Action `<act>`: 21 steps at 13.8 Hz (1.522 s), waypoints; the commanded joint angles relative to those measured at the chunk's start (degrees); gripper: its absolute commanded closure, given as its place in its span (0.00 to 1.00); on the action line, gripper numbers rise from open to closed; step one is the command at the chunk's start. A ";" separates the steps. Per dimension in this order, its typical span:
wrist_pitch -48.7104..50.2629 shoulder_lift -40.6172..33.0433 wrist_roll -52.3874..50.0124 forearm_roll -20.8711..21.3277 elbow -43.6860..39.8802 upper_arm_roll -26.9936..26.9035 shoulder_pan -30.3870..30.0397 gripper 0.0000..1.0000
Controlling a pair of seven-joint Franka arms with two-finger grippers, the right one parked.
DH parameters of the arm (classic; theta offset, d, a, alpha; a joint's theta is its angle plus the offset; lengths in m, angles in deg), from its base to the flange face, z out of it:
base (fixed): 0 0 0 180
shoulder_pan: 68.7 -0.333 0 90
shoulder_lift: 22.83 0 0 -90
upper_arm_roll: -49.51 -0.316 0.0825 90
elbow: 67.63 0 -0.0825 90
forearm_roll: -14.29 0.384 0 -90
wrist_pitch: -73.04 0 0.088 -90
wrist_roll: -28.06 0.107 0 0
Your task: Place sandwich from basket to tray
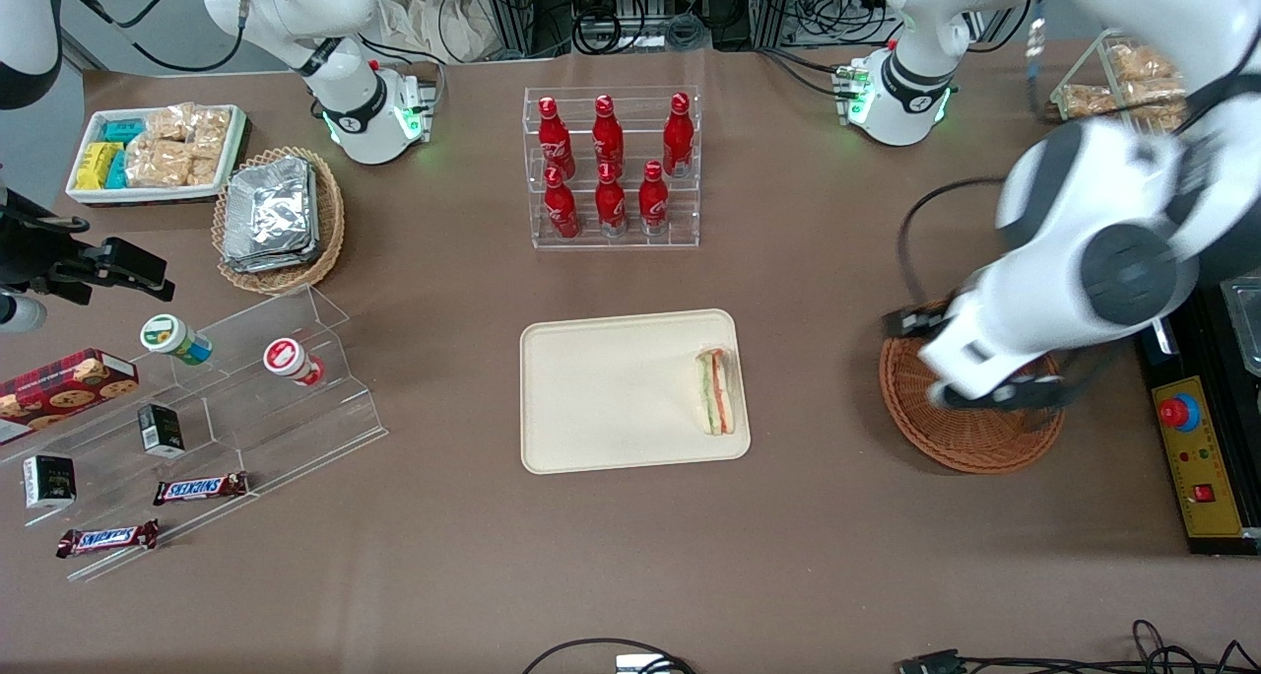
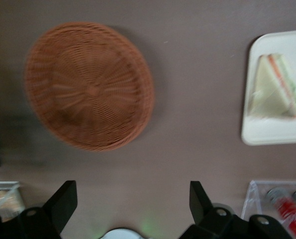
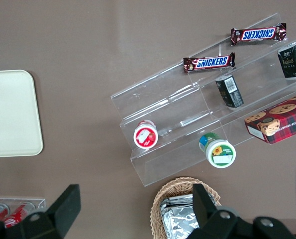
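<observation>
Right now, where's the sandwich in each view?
Front view: sandwich on the tray, at its edge nearest the basket.
Left wrist view: sandwich on the tray, apart from the empty basket; gripper open, holding nothing.
Right wrist view: not in it.
Shared landmark: the tray.

— What can you read from where your gripper (image 2: 133,201) hangs, fingers spread wide above the table just beside the basket (image 1: 970,423)?

— Very little near it. Your readable print lies well away from the gripper, toward the parked arm's end of the table: two chocolate bars (image 3: 209,62) on the clear stepped stand (image 3: 197,114), each wrapper marked "SNICKERS" in blue letters on white.

— And the red bottles (image 1: 609,167) in the clear rack?

— You can see white script on them, but it is too small to make out. The same goes for the dark small boxes (image 3: 230,91) and the cup lids (image 3: 146,135) on the stand.
</observation>
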 commanded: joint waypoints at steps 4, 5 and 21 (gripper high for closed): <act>4.88 -8.80 12.64 -0.52 2.55 0.29 -10.69 0.00; 5.05 -8.80 12.72 -0.52 2.81 0.29 -11.22 0.00; -4.78 -18.65 12.55 -1.14 16.61 -14.39 5.21 0.00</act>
